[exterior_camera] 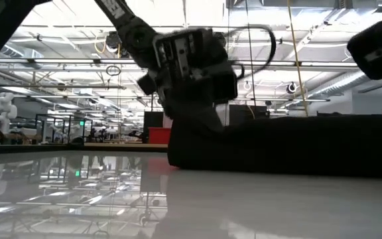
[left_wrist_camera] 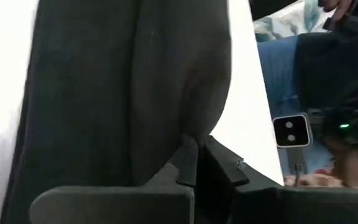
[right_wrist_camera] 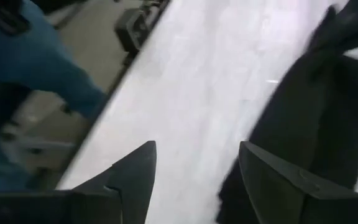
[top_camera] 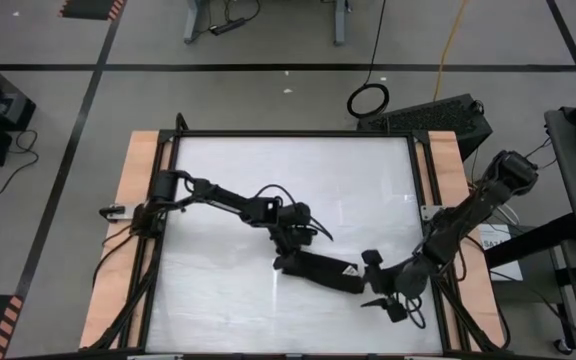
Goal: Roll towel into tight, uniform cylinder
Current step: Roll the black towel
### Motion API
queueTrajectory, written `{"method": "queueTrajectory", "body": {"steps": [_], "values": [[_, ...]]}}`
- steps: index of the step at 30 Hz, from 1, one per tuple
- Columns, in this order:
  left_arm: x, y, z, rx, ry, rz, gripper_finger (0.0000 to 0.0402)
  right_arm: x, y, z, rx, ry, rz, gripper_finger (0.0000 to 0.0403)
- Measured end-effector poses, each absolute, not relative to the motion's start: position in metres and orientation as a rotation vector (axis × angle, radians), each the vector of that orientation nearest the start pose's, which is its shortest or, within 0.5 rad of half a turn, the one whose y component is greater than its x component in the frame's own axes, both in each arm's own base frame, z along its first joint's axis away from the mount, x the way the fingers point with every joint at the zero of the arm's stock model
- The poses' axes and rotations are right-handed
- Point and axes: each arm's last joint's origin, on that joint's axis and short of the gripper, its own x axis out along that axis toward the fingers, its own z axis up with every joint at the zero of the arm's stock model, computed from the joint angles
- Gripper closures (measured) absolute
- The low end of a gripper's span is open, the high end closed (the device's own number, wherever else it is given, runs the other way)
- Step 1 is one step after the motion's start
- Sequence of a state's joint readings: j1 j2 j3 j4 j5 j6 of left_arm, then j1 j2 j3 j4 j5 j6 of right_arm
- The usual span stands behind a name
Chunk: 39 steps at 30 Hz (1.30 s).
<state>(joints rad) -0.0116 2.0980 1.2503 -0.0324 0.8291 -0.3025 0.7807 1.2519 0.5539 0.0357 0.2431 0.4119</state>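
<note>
White bench point(top_camera: 268, 180) carries the towel point(top_camera: 318, 268), a dark rolled strip lying near its front middle. Left gripper point(top_camera: 290, 250) clamps narrow on the towel's left end. Right gripper point(top_camera: 380, 290) hangs wide apart just beside the right end.

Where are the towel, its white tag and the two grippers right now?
towel point(top_camera: 313, 268): high view, middle of the rolled black cloth.
white tag point(top_camera: 349, 271): high view, the tag near the towel's right end.
left gripper point(top_camera: 290, 244): high view, fingertips at the towel's left end.
right gripper point(right_wrist_camera: 197, 163): right wrist view, gap between its open fingers.
</note>
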Motion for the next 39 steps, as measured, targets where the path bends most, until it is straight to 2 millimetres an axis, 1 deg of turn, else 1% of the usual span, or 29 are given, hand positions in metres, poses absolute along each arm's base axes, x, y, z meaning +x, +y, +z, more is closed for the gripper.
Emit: {"method": "queueTrajectory", "body": {"steps": [3,6,8,10,13,16,24,31,35,39], "values": [[0.417,-0.022,0.109,-0.712,0.988,-0.670,0.0390,0.178,0.165,0.177,0.007,0.689,0.365,0.0173],[0.418,-0.020,0.103,-0.751,1.003,-0.666,0.0390,0.180,0.167,0.165,-0.010,0.737,0.347,0.0160],[0.419,-0.018,0.103,-0.767,1.000,-0.666,0.0390,0.181,0.168,0.156,-0.012,0.777,0.320,0.0153],[0.419,-0.017,0.103,-0.774,0.991,-0.683,0.0390,0.182,0.168,0.148,-0.014,0.797,0.257,0.0149],[0.419,-0.016,0.103,-0.786,0.988,-0.701,0.0390,0.185,0.167,0.140,-0.052,0.788,0.158,0.0149],[0.418,-0.016,0.102,-0.791,1.001,-0.698,0.0390,0.186,0.166,0.138,-0.076,0.761,0.107,0.0149],[0.417,-0.015,0.101,-0.797,1.017,-0.680,0.0390,0.186,0.165,0.140,-0.134,0.741,0.109,0.0149],[0.415,-0.015,0.099,-0.807,1.041,-0.667,0.0390,0.187,0.163,0.142,-0.175,0.704,0.051,0.0149],[0.415,-0.015,0.099,-0.809,1.044,-0.665,0.0390,0.186,0.162,0.141,-0.204,0.712,0.052,0.0149],[0.415,-0.015,0.099,-0.808,1.042,-0.666,0.0391,0.184,0.159,0.137,-0.234,0.757,0.038,0.0149]]}}
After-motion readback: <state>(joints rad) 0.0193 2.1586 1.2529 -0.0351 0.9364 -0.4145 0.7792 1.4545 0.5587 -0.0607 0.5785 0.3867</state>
